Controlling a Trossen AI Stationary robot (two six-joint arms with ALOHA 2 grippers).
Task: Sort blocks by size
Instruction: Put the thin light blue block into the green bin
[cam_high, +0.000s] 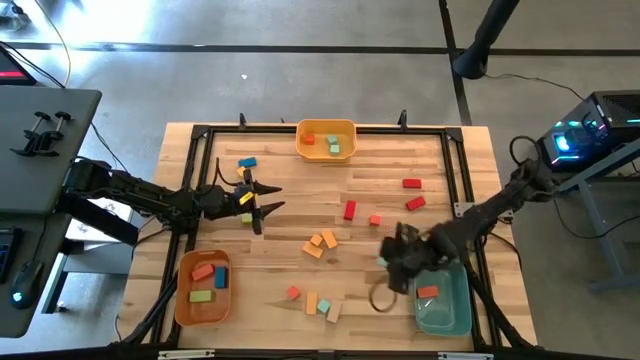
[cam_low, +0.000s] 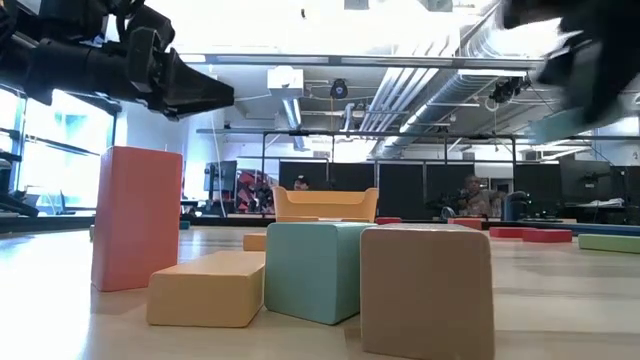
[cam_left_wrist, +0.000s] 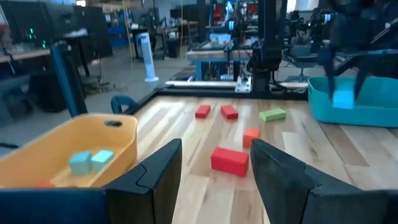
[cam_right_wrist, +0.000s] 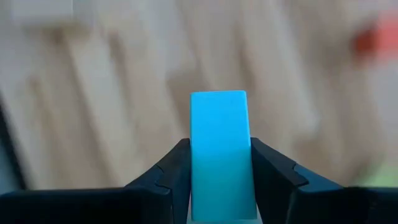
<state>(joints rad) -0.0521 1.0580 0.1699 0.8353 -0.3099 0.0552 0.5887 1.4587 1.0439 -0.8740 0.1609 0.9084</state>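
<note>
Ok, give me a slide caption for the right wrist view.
Right pincer clamped on an upright light blue block, with the wooden table blurred behind it.

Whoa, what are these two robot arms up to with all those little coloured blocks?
They are sorting blocks into bins. The right gripper has its jaws shut on a light blue block, beside the teal bin. The left gripper hovers with jaws open, nothing between them, above the table near the yellow bin. Many blocks lie loose on the wood.
</note>
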